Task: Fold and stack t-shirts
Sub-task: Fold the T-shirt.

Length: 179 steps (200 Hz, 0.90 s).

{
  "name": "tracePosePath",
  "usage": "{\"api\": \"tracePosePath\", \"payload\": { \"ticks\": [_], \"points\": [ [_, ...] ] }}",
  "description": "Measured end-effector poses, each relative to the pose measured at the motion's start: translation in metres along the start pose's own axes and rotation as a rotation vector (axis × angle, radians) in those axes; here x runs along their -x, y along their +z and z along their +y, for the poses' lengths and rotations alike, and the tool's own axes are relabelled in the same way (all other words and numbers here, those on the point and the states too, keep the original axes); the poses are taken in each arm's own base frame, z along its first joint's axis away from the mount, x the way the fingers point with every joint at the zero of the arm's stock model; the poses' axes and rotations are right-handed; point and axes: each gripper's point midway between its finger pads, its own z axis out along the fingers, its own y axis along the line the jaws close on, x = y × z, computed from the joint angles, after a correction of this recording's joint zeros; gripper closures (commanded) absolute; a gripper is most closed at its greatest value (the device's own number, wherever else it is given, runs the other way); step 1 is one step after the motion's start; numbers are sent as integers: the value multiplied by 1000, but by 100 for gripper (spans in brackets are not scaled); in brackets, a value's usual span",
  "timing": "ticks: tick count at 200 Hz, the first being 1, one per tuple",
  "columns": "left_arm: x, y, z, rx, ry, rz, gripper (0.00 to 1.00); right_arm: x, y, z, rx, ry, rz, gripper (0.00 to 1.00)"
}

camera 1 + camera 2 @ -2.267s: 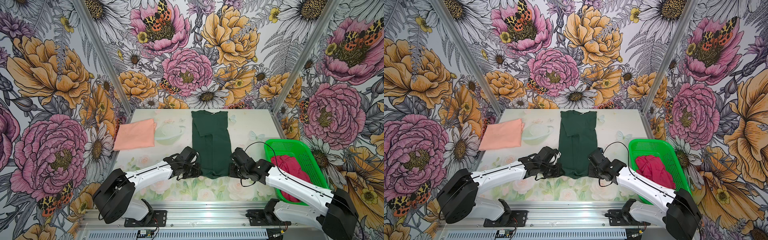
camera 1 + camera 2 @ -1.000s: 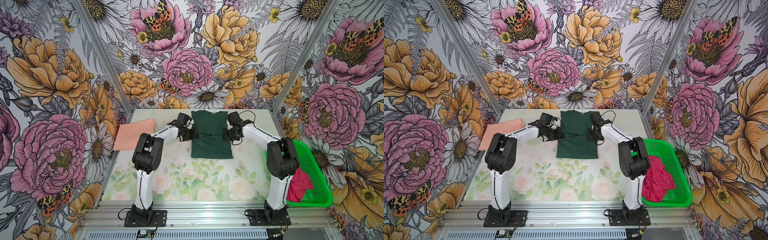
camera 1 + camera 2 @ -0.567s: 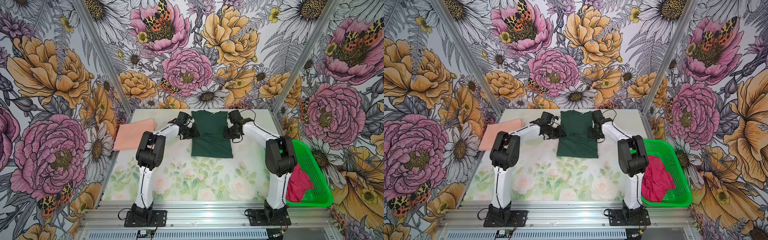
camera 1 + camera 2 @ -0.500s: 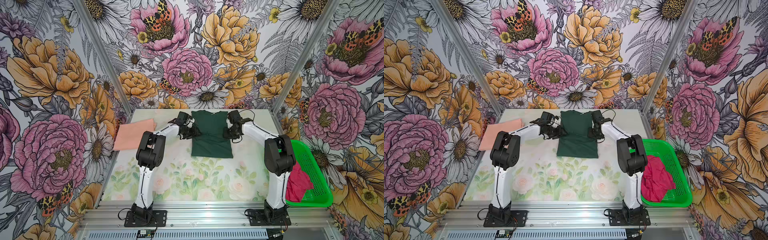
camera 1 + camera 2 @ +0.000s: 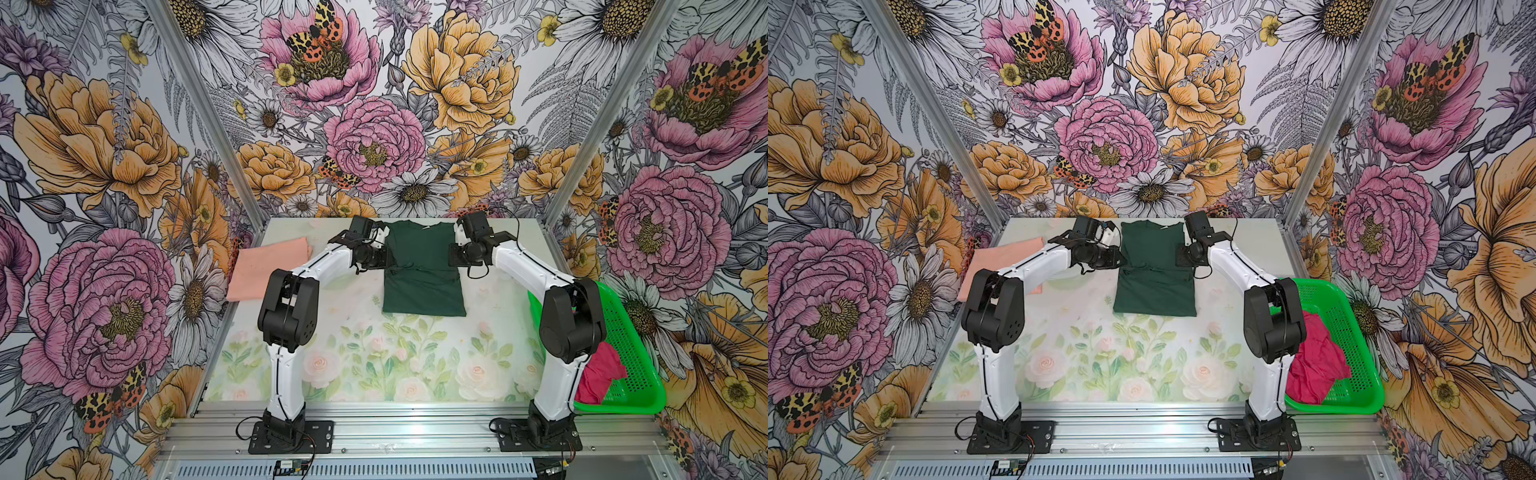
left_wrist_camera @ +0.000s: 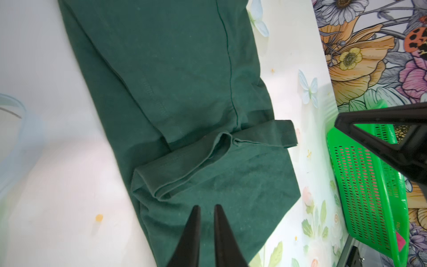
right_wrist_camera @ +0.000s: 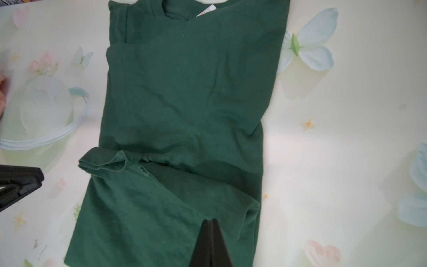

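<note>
Three shirts were in view. At far left, the peach t-shirt [image 5: 269, 270] lay flat on the table [image 5: 374, 374]. My left gripper [image 6: 206, 207] sat over the left edge of the dark green t-shirt [image 5: 422, 286], which lay folded at the far middle. Its fingers were almost touching, and I couldn't tell if they pinched cloth. The right gripper [image 7: 209, 220], fingers pressed together, sat at the shirt's right edge. Farthest right, the crimson t-shirt [image 5: 598, 380] lay crumpled in the green basket [image 5: 631, 332].
</note>
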Motion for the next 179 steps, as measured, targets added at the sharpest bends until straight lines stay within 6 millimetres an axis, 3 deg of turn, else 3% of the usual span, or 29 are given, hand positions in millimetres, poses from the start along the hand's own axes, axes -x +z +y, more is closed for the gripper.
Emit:
{"api": "tracePosePath", "payload": {
  "ticks": [23, 49, 85, 117, 152, 179],
  "points": [
    [-3, -16, -19, -11, 53, 6, 100, -24, 7, 7, 16, -19, 52, 100],
    [-29, -9, -27, -8, 83, 98, 100, -56, 18, 11, 7, -39, 133, 100],
    [-72, 18, -14, 8, 59, 260, 100, -69, 21, 10, -10, -52, 167, 100],
    [-95, 34, 2, 30, 21, 345, 100, -76, 29, 4, -35, -57, 196, 100],
    [-100, 47, 11, 41, 1, 383, 100, -94, 54, -4, -58, -57, 278, 100],
    [-91, 58, 14, 43, 10, 377, 100, -94, 68, -7, -77, -68, 304, 100]
  ]
}}
